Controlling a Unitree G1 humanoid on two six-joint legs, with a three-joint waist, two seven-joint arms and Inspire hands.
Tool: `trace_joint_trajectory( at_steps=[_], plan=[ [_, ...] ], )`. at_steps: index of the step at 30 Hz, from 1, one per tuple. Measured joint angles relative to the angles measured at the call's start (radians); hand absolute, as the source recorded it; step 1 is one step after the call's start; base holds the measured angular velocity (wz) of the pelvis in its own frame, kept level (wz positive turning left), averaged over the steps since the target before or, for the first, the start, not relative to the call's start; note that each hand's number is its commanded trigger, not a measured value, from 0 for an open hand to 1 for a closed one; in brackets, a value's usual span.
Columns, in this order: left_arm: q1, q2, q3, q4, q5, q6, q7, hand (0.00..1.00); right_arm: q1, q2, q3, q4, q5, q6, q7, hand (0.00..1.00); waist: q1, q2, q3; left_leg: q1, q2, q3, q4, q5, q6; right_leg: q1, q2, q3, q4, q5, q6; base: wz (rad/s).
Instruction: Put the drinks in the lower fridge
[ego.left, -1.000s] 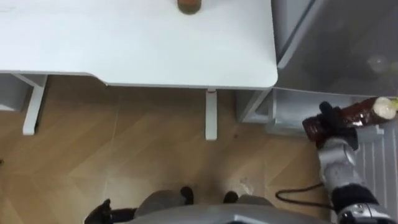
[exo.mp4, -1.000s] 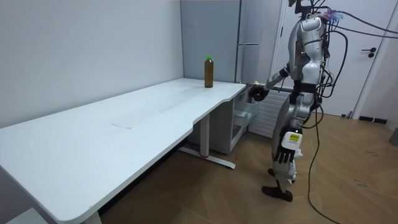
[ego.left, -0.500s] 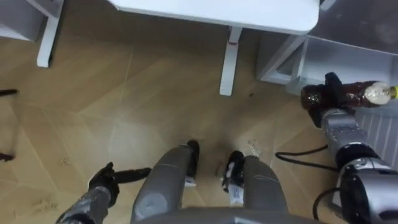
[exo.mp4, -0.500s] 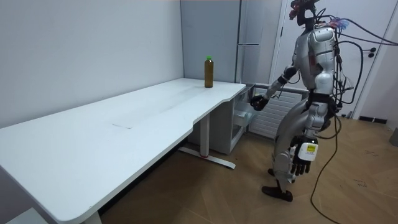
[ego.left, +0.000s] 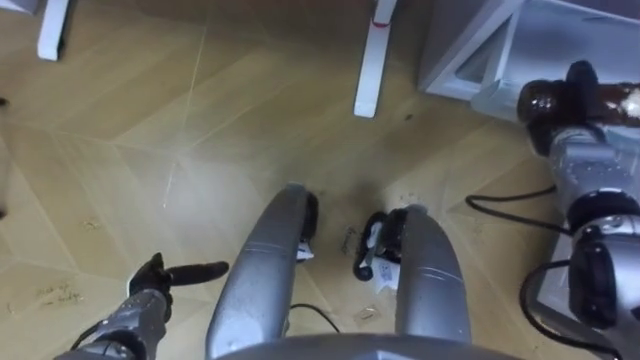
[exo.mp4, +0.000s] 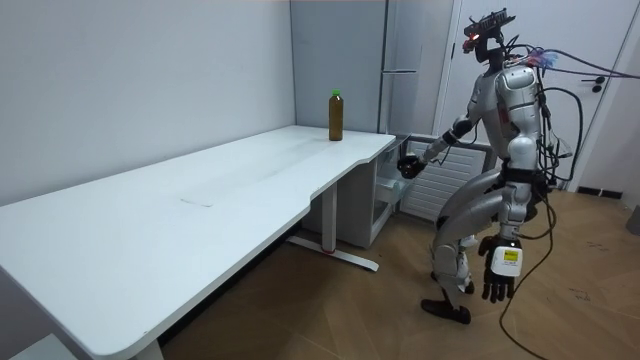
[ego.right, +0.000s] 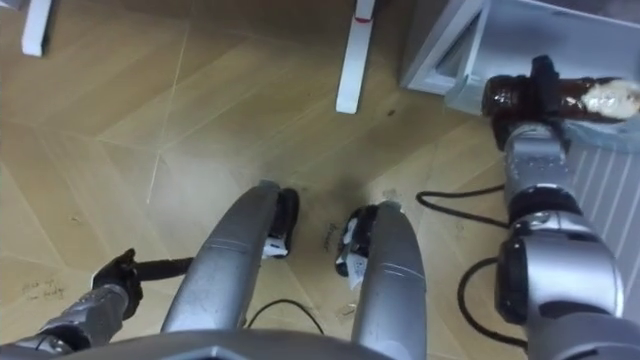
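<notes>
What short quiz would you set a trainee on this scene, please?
1. True or false: the right hand is curled round a brown bottle.
2. Where does the green-capped bottle stand? A on a chair; B on the white table; C on a wall shelf.
3. Fill the gap: the left hand hangs open at the robot's side and holds ____.

Key: 1 true; 2 B; 3 nothing.
</notes>
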Motion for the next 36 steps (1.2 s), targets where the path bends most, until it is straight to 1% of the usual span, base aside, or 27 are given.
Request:
trace_joint_trajectory(
  at_steps=[2, 3, 5, 9, 10, 11, 13, 15, 16, 19, 24, 26, 30, 33, 36],
  plan=[
    [0.005, 0.0, 0.0, -0.002, 0.001, 0.007, 0.0, 0.0, -0.013, -0.022, -0.001, 0.0, 0.0, 0.0, 0.0, 1.0, -0.002, 0.0, -0.0003, -0.007, 0.001, 0.001, 0.019, -0.009, 0.002, -0.007, -0.001, 0.002, 0.019, -0.011, -0.001, 0.0],
    [0.005, 0.001, 0.0, -0.002, 0.0, 0.008, 0.0, 0.0, -0.017, -0.027, -0.002, 0.0, 0.0, 0.0, 0.0, 1.0, -0.003, 0.001, -0.0004, -0.009, 0.001, 0.002, 0.022, -0.009, 0.003, -0.01, -0.003, 0.003, 0.022, -0.012, -0.001, 0.0],
    [0.01, 0.001, 0.0, 0.0, 0.0, 0.013, -0.001, 0.0, -0.034, -0.031, -0.028, -0.007, 0.0, 0.0, 0.0, 1.0, -0.016, 0.001, -0.0007, -0.01, 0.0, 0.006, 0.027, -0.011, 0.006, -0.011, -0.012, 0.002, 0.033, -0.018, -0.002, 0.05],
    [0.019, 0.002, -0.001, 0.0, 0.001, 0.013, -0.002, 0.0, -0.047, -0.035, -0.028, -0.037, -0.011, 0.0, -0.003, 1.0, -0.021, 0.001, -0.0007, -0.007, 0.0, 0.012, 0.029, -0.015, 0.007, -0.012, -0.012, 0.006, 0.041, -0.025, -0.003, 0.0],
    [0.02, 0.003, -0.001, 0.001, 0.001, 0.013, -0.002, 0.0, -0.048, -0.037, -0.028, -0.049, -0.011, 0.0, -0.004, 0.48, -0.022, 0.001, -0.0008, -0.006, 0.0, 0.013, 0.03, -0.016, 0.007, -0.012, -0.013, 0.007, 0.043, -0.026, -0.003, 0.0],
    [0.02, 0.006, -0.001, 0.004, 0.001, 0.013, -0.001, 0.0, -0.05, -0.038, -0.027, -0.055, -0.011, 0.0, -0.004, 0.0, -0.024, 0.0, -0.0011, -0.005, 0.001, 0.013, 0.03, -0.016, 0.006, -0.012, -0.013, 0.008, 0.044, -0.027, -0.004, 0.0],
    [0.021, 0.009, -0.002, 0.011, 0.001, 0.013, -0.001, 0.0, -0.051, -0.039, -0.027, -0.067, -0.011, 0.0, -0.004, 0.0, -0.023, 0.0, -0.0015, -0.005, 0.002, 0.013, 0.03, -0.017, 0.005, -0.012, -0.013, 0.008, 0.044, -0.027, -0.005, 0.0],
    [0.025, 0.011, -0.002, 0.013, 0.001, 0.013, 0.0, 0.0, -0.051, -0.038, -0.026, -0.084, -0.011, 0.0, -0.009, 0.0, -0.025, -0.001, -0.0016, -0.004, 0.013, 0.017, 0.03, -0.017, 0.006, -0.012, -0.012, 0.009, 0.043, -0.027, -0.005, -0.03],
    [0.031, 0.014, -0.002, 0.013, 0.001, 0.013, 0.0, 0.0, -0.051, -0.038, -0.025, -0.093, -0.011, 0.001, -0.011, 0.0, -0.024, -0.003, -0.0029, -0.002, 0.016, 0.02, 0.028, -0.018, 0.007, -0.011, -0.011, 0.01, 0.04, -0.026, -0.007, -0.07],
    [0.053, 0.022, -0.002, 0.013, 0.001, 0.014, 0.0, 0.0, -0.05, -0.038, -0.023, -0.083, -0.011, 0.001, -0.015, 0.0, -0.032, -0.003, -0.0032, 0.014, 0.019, 0.017, 0.023, -0.019, 0.006, 0.008, -0.007, 0.007, 0.03, -0.025, -0.008, -0.02],
    [0.068, 0.022, -0.022, 0.015, 0.003, 0.043, -0.001, 0.0, -0.05, -0.038, -0.021, -0.04, -0.004, 0.01, -0.013, 0.0, -0.028, -0.003, -0.0033, 0.05, 0.019, 0.016, 0.004, -0.02, 0.007, 0.043, -0.004, 0.007, 0.007, -0.023, -0.005, -0.01],
    [0.069, 0.023, -0.024, 0.014, 0.003, 0.053, -0.001, 0.0, -0.05, -0.038, -0.021, -0.024, -0.007, 0.018, -0.009, 0.0, -0.02, -0.003, -0.0038, 0.067, 0.021, 0.014, -0.007, -0.021, 0.006, 0.059, 0.004, 0.01, -0.009, -0.019, -0.003, -0.07],
    [0.07, 0.024, -0.024, 0.013, 0.003, 0.061, -0.008, 0.0, -0.05, -0.038, -0.014, -0.013, -0.034, 0.031, 0.009, 0.0, -0.016, -0.002, -0.0045, 0.073, 0.027, 0.017, -0.009, -0.023, 0.005, 0.062, 0.004, 0.01, -0.012, -0.017, -0.005, -0.05],
    [0.07, 0.027, -0.023, 0.009, 0.002, 0.07, -0.015, 0.0, -0.05, -0.038, -0.013, -0.001, -0.035, 0.032, 0.022, 0.0, -0.015, 0.001, -0.006, 0.072, 0.034, 0.017, -0.013, -0.023, 0.004, 0.064, 0.01, 0.007, -0.02, -0.013, -0.01, -0.03],
    [0.075, 0.028, -0.023, 0.004, 0.001, 0.076, -0.016, 0.0, -0.05, -0.039, -0.014, 0.007, -0.035, 0.03, 0.041, 0.0, -0.017, 0.002, -0.0068, 0.075, 0.034, 0.017, -0.019, -0.022, 0.002, 0.067, 0.017, 0.006, -0.032, -0.008, -0.012, -0.05]
  ],
)
